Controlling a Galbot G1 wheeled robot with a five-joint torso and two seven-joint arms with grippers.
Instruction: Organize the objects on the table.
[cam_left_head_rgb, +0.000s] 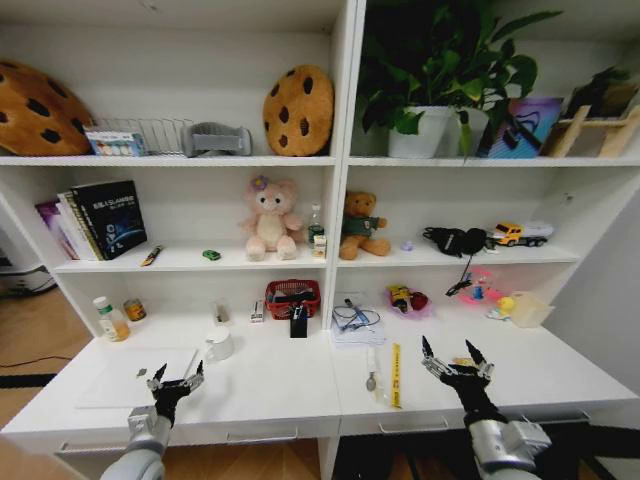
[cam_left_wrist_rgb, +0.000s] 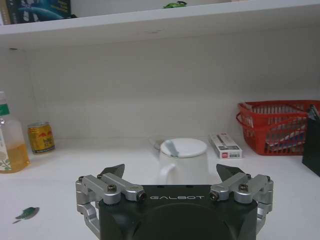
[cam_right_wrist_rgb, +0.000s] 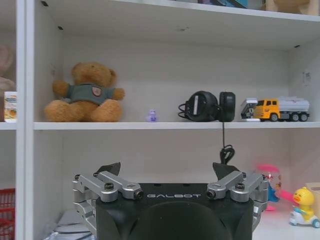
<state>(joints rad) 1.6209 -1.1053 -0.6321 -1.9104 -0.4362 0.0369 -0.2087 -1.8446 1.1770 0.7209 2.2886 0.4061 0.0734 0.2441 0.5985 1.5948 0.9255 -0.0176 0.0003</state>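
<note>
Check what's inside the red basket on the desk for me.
The red basket holds dark, flat items that rise to its rim; through its slats the left wrist view shows pale shapes I cannot identify. A black box standing in front covers part of its front wall.

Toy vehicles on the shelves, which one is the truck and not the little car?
The yellow truck, on the right bay's shelf beside the black headphones. The green car sits in the left bay.
</note>
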